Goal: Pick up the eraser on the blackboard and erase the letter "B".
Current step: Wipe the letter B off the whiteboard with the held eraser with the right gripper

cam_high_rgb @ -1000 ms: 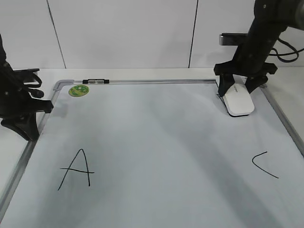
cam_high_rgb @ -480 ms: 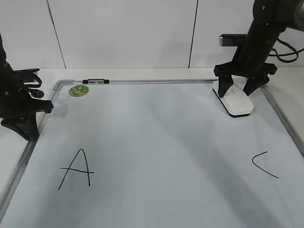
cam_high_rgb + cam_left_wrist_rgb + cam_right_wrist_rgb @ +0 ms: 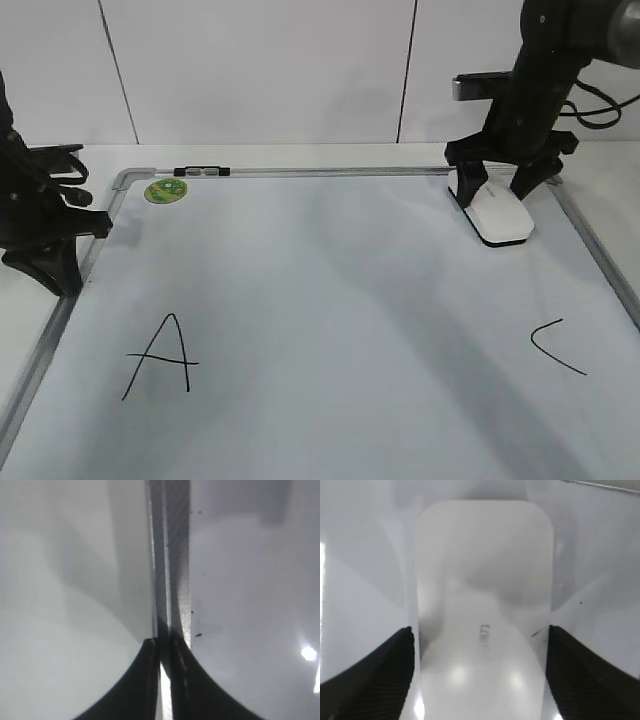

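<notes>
The white glossy plastic eraser [image 3: 485, 605] is straddled by open right fingers [image 3: 380, 675]; left fingers [image 3: 150, 680] are closed. An off-centre squeeze could skid it across the blackboard [image 3: 330, 300].

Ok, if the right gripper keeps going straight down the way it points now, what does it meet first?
The eraser. The right gripper points down with a finger on either side of it, so it would likely press onto the eraser's top, then the blackboard beneath. The remaining gap is unclear.

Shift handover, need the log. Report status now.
Right pincer straddling the eraser, fingers at its sides, eraser on the whiteboard. Left pincer shut, parked over the frame. No "B" visible.
</notes>
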Robot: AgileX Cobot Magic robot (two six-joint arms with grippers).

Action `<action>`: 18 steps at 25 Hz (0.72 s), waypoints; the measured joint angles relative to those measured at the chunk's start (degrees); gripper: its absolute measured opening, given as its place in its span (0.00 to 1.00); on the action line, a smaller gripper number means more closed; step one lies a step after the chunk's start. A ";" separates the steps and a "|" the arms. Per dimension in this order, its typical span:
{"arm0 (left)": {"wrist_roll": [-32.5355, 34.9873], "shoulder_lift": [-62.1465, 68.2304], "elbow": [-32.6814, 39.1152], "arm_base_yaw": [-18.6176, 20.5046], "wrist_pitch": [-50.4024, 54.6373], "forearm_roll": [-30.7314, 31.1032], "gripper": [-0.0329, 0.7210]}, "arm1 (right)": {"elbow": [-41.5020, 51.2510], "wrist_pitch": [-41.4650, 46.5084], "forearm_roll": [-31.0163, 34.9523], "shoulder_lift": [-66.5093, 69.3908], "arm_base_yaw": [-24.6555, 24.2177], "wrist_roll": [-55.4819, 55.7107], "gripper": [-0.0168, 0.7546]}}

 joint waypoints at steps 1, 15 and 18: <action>0.00 0.00 0.00 0.00 0.00 0.00 0.08 | 0.00 0.00 -0.85 0.00 0.62 0.00 0.82; 0.00 0.00 0.00 0.00 0.00 0.00 0.08 | 0.00 0.00 -4.63 0.15 1.57 1.99 0.82; 0.00 0.00 0.00 0.00 0.00 0.00 0.08 | 0.00 0.00 -4.65 0.39 1.57 2.67 0.81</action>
